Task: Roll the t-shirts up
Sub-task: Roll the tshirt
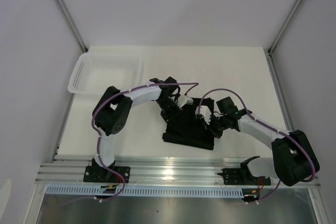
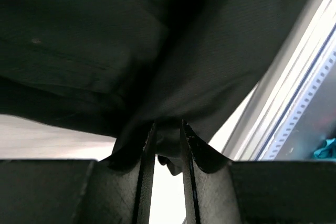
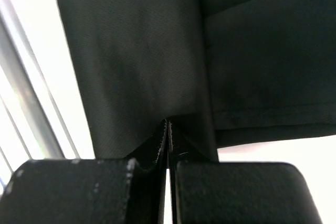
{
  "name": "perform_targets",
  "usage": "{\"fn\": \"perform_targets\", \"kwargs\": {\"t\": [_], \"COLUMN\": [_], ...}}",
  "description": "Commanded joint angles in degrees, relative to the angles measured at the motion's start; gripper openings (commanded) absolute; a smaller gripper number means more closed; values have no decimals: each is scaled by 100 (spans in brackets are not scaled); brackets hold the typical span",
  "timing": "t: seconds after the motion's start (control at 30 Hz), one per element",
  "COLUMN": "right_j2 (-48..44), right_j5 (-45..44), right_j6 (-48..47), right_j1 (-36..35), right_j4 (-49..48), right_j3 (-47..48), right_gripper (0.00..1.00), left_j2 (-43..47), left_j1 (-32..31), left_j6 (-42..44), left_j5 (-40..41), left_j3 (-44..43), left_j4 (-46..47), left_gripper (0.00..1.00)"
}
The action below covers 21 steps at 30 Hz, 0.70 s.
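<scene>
— So, which step is this?

— Gripping the edge to start the roll, I'd judge. The black t-shirt point(image 1: 188, 131) lies folded into a narrow panel in the middle of the table point(image 1: 241, 77), between the two arms, and no turn shows in it yet.

— And the fingers?

— The left fingers point(image 2: 147, 156) stand slightly open over the shirt's left part, bare table showing through the slim gap between them. The right fingers point(image 3: 155, 156) are pressed together on a thin edge on the right side.

— What does the next move call for?

— Probably letting go of that edge with the right fingers and moving both hands to the shirt's far edge, so the first turn stays tight and straight.
</scene>
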<state>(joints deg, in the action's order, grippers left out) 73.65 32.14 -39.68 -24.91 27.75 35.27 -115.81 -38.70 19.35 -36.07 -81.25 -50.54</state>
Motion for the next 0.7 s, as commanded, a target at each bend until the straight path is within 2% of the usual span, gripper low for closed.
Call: {"fn": "perform_targets", "kwargs": {"t": [0.0, 0.23, 0.33, 0.4, 0.43, 0.5, 0.53, 0.57, 0.6, 0.63, 0.67], "right_j2": [194, 203, -130, -550, -718, -1192, -1334, -1448, -1537, -1642, -1687], "right_j5": [-287, -849, -1130, -1367, -1481, -1947, -2096, -2220, -2386, -2484, -2589], "right_j6": [-66, 75, 92, 40, 22, -13, -74, -171, -493, -627, -681], "right_j1": [-14, -23, -102, -146, -155, -155, -164, -146, -155, -146, -129], "right_j4": [-401, -323, -174, -129, -173, -489, -585, -682, -770, -814, -884], "right_j3": [121, 471, 674, 911, 973, 1105, 1149, 1184, 1324, 1403, 1482], "right_gripper": [0, 1, 5, 14, 24, 37, 52, 71, 99, 99, 99], "left_j2": [-55, 224, 427, 681, 787, 1165, 1305, 1620, 1788, 1955, 2131], "left_j1": [161, 266, 275, 266, 275, 310, 345, 363, 380, 407, 416], "left_j6": [-283, -283, -73, 182, 278, 656, 770, 1024, 1148, 1289, 1525], "left_j5": [180, 311, 373, 547, 627, 960, 1092, 1242, 1426, 1828, 2058], "left_j3": [-338, -453, -540, -646, -690, -953, -1145, -1217, -1365, -1576, -1656], "left_j4": [133, 106, 27, -147, -236, -455, -648, -702, -729, -711, -642], "left_gripper": [28, 33, 34, 35, 36, 41, 44, 48, 78, 99, 99]}}
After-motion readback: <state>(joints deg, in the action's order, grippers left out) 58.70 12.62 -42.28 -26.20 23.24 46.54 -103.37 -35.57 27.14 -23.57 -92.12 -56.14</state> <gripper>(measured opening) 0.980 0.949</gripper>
